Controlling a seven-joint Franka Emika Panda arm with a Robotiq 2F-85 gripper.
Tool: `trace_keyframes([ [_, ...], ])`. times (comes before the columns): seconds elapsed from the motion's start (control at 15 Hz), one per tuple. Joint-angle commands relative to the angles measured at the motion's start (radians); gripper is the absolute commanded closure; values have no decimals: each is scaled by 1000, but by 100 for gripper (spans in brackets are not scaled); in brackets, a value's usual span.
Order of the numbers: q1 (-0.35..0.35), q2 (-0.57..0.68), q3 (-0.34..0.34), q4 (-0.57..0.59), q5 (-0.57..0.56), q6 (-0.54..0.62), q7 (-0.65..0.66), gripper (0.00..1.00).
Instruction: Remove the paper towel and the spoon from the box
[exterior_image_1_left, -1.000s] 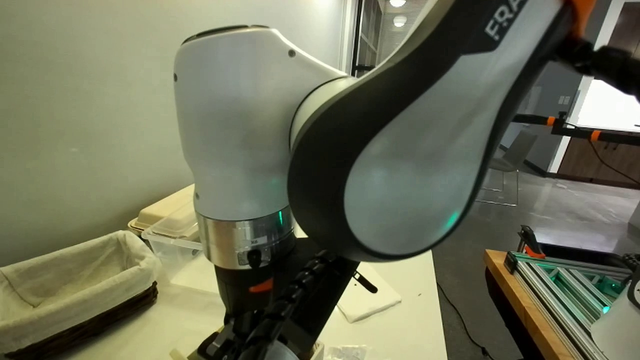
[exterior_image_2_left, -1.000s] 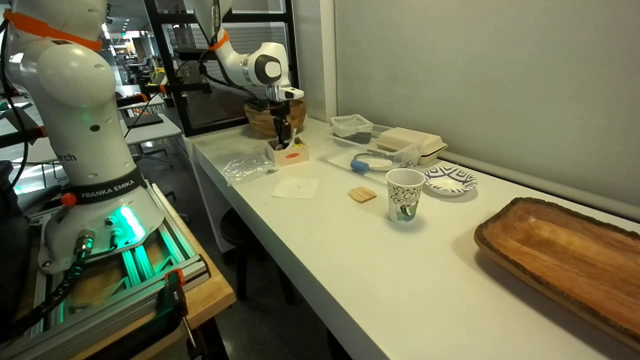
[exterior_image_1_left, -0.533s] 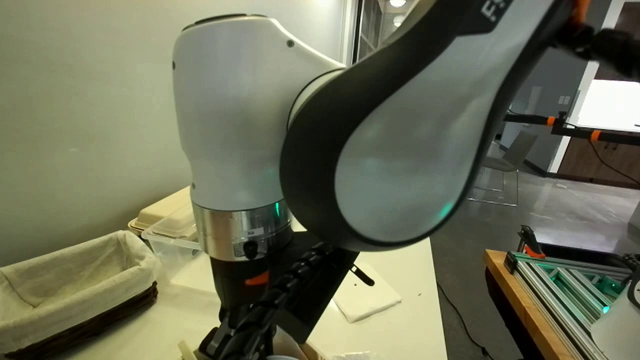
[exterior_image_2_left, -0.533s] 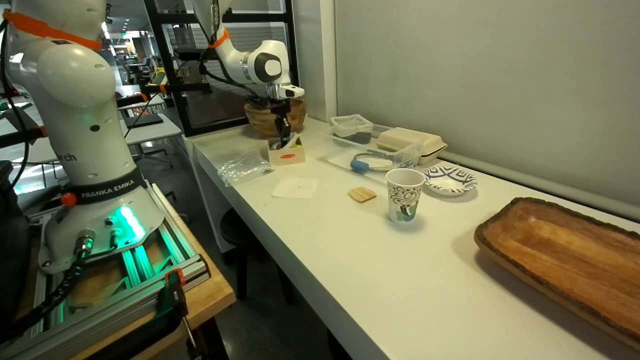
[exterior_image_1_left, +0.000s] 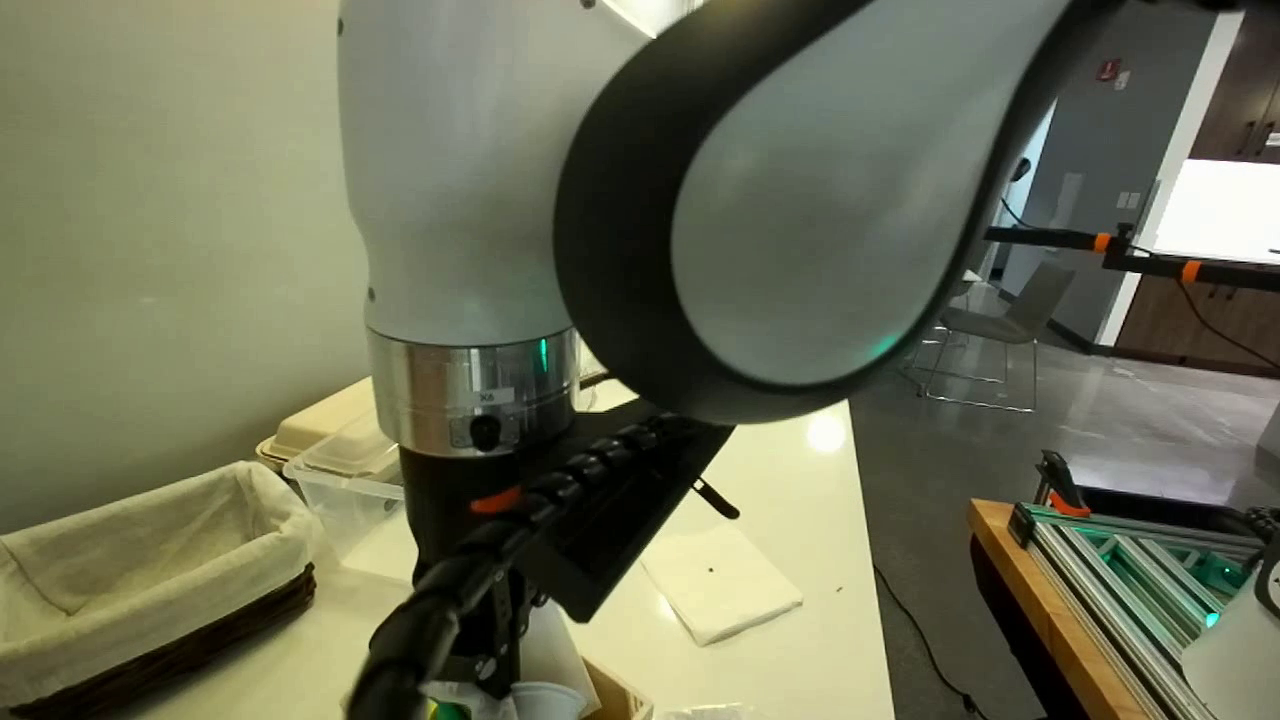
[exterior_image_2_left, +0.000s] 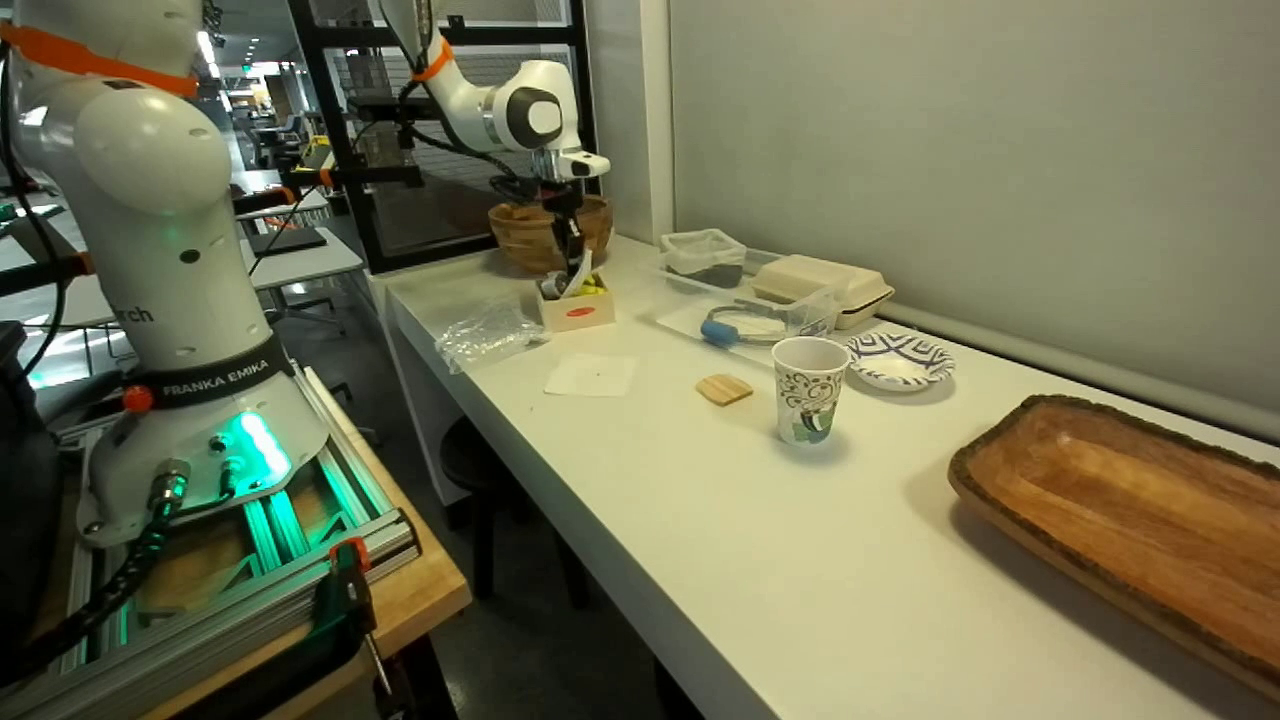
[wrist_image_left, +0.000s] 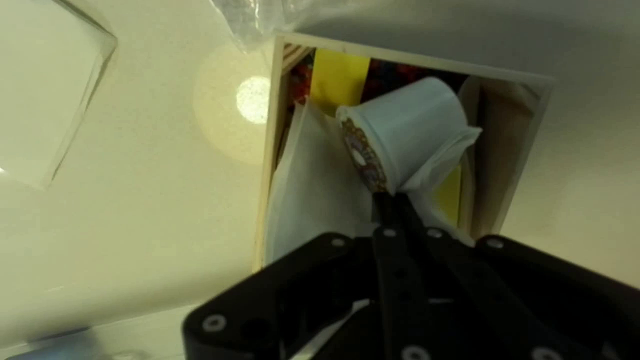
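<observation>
While your black gripper (wrist_image_left: 392, 199) pinches the crumpled white paper towel (wrist_image_left: 320, 185) partly inside the tan rectangular box (wrist_image_left: 400, 57), white tabletop (wrist_image_left: 175, 210) flanks its rim; only your wrist view shows the white cup's (wrist_image_left: 417, 125) patterned end.

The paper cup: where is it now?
In an exterior view, the paper cup stands right of the wooden square and just left of the patterned paper plate.

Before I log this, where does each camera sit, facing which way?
In an exterior view: close by the white robot arm, which dominates, facing along the white table.
In an exterior view: roughly opposite, facing back; white base and arm show.
Wrist view: above the pale rectangular box, facing down; black gripper shows.
Both exterior views share the flat square white napkin.
</observation>
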Motion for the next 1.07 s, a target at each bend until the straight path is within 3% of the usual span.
trace_keyframes([
  [0.0,3,-48,-9,-16,-1,-39,2,99],
  [0.6,-6,-153,-68,-8,-184,-168,91,99],
  [0.8,-17,-179,-100,17,-406,-227,145,99],
  [1.0,-54,-178,-109,47,-588,-183,149,99],
])
